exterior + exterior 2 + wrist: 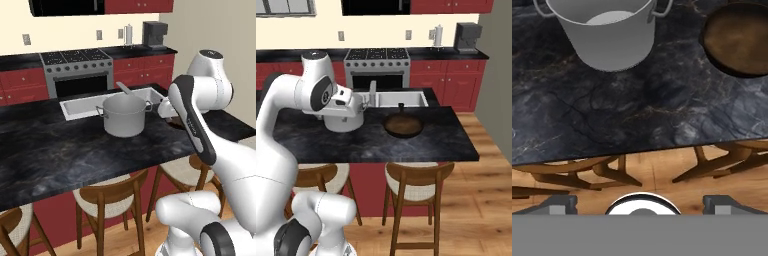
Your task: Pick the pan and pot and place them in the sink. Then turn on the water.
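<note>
Pot [124,116] and pan [402,125] both stand on the dark stone counter [55,150], neither yet in the sink [82,107].

Left to right in the hand view: the pot [607,32] sits upper left, the pan [738,45] upper right, well apart, with bare counter [637,110] between. Both lie ahead of the gripper [639,202], which is raised over the counter's near edge above the stools [587,170]. Fingers [559,204] are spread wide, holding nothing.

Judged from this, the pot lies nearer the line of approach; the pan needs a swing right.

Pot: grey, tall, straight-sided, loop handles left and right, upright, just before the sink. Pan: brown, shallow, its short black handle [401,108] pointing toward the sink [401,99].
</note>
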You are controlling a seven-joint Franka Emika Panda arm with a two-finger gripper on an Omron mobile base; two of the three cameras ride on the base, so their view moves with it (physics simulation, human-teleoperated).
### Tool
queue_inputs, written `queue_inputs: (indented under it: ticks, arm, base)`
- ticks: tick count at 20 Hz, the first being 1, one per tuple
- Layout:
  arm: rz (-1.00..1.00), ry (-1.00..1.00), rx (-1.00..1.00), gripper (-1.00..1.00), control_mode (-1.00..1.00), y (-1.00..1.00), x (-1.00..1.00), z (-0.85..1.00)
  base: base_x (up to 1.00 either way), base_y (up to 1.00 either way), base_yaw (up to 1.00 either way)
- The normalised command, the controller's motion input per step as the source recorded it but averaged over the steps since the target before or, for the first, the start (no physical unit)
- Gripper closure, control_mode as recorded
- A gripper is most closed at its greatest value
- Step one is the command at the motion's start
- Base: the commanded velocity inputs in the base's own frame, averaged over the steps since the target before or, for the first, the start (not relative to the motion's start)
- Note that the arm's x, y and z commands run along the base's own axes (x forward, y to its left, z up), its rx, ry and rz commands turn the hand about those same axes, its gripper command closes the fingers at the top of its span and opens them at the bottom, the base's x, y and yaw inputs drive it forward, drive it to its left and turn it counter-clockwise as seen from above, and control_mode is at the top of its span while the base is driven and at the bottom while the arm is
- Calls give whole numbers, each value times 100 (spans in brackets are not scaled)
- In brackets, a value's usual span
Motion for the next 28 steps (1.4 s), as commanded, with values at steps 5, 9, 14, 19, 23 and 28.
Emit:
queue_inputs:
  ticks: [5,9,14,19,23,28]
  arm:
    - [0,0,0,-100,-100,0,0,0]
    - [-1,3,0,-100,-100,9,27,0]
    - [-7,16,-2,-100,-100,44,81,0]
    - [-11,14,-6,-100,-100,50,61,0]
    - [-15,18,-8,-100,-100,16,97,0]
    - [-1,2,0,-100,-100,0,90,-1]
  base:
    - [2,8,-3]
    - [0,0,0]
    - [0,0,0]
    - [0,0,0]
    - [0,0,0]
    - [0,0,0]
